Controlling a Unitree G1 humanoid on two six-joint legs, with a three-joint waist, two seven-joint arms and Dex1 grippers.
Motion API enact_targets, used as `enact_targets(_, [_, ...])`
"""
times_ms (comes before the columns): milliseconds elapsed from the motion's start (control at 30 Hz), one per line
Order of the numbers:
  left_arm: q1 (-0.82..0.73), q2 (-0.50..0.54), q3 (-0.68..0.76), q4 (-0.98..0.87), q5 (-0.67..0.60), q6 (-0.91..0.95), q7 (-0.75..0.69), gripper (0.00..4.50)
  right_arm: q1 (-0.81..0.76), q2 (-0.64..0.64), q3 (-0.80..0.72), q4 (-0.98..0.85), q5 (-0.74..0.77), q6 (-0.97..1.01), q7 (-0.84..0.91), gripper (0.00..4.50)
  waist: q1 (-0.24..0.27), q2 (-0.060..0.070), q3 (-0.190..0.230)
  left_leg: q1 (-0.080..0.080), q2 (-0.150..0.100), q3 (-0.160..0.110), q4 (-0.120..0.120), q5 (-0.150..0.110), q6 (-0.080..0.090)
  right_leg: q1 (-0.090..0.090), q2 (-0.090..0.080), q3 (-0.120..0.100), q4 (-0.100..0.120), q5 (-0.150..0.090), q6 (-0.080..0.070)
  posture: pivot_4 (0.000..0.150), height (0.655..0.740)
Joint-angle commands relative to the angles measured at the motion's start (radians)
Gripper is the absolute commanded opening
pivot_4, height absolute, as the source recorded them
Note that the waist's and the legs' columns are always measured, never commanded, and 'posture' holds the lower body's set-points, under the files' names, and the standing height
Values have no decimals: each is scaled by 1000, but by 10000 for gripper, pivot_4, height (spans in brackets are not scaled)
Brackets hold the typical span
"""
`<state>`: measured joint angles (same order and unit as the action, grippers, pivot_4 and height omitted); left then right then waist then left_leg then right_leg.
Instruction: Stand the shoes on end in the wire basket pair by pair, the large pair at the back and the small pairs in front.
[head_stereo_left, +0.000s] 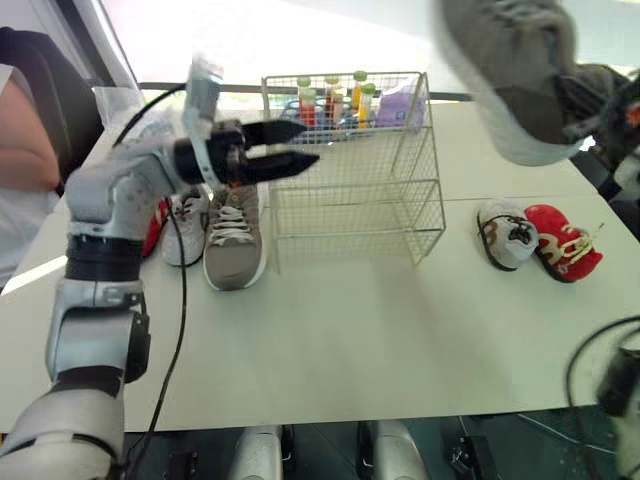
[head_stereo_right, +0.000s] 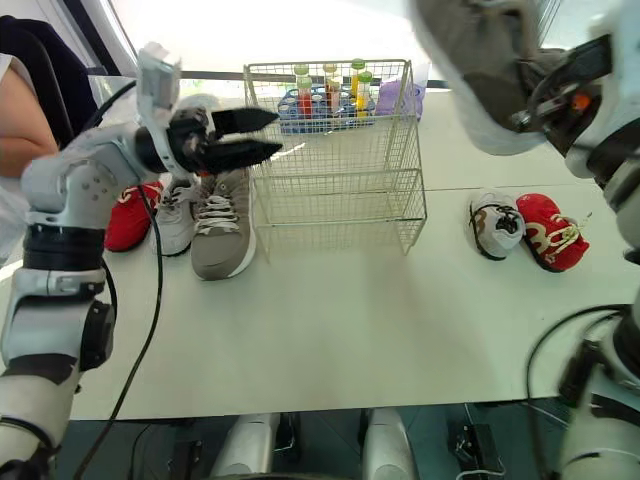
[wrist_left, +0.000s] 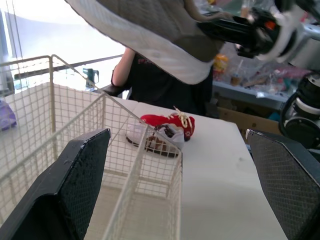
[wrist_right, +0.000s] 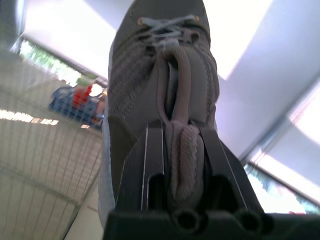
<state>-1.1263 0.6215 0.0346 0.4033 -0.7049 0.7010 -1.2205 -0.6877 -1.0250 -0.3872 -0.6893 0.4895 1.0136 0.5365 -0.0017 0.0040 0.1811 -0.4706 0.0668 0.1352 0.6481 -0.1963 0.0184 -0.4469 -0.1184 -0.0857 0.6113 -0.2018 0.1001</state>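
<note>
A white table (head_stereo_left: 350, 340) spreads across the scene, and a person (head_stereo_left: 20, 140) sits at its far left edge. Toward the back middle of the table stands the wire basket (head_stereo_left: 360, 200), upright, its open top facing up. High above the table at the robot's right, well clear of the basket, hangs a large grey shoe (head_stereo_left: 515, 80), its pale sole turned toward the basket. The right gripper (wrist_right: 176, 140) is clamped on this shoe at the back of its collar, one black finger on each side. A second grey shoe (head_stereo_left: 235, 240) lies flat on the table just left of the basket, toe toward the robot. The left gripper (head_stereo_left: 305, 143) hovers above that shoe, next to the basket's upper left corner, pointing toward the basket with its two fingers spread wide and nothing between them (the left wrist view shows them far apart). Beside the second grey shoe, further left, lies a white shoe (head_stereo_left: 185, 225), and beyond it a red shoe (head_stereo_right: 128, 215). On the right side of the table, apart from the basket, a small white shoe (head_stereo_left: 508, 235) with brown trim and a small red shoe (head_stereo_left: 562, 242) lie touching each other. Behind the basket sits a blue rack of coloured bottles (head_stereo_right: 330, 95).
</note>
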Motion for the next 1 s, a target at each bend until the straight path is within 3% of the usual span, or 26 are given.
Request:
enact_targets(33, [-89,34,28,96,24,2,-71,45000,63,-72,29,39,-87,-334,176,1693,-8,-1,0,0,0,0,0,0,0,1,0,0,0,0,0,1500,7400])
enact_targets(167, [-136,48,28,177,62,-15,-116,45000,123,-86,92,123,-178,-619,271,1693,-9,-2,1,0,-1,0,2,0,0,2,-1,0,-1,0,0,1500,7400])
enact_targets(300, [-127,58,22,188,100,-35,-136,45000,83,-54,143,181,-212,-762,293,1693,-11,-3,2,-1,-1,0,3,0,0,1,-1,0,0,0,0,1500,7400])
enact_targets(700, [-107,108,52,195,154,-60,-148,45000,-32,-40,197,250,-233,-849,324,1693,-9,-2,2,-4,0,0,4,0,0,-2,-1,0,2,1,1,1500,7400])
enact_targets(1000, [-148,82,57,238,175,-73,-144,45000,-40,3,282,207,-244,-878,349,1693,-9,-2,2,-4,0,0,5,0,0,-2,-1,0,3,2,3,1500,7400])
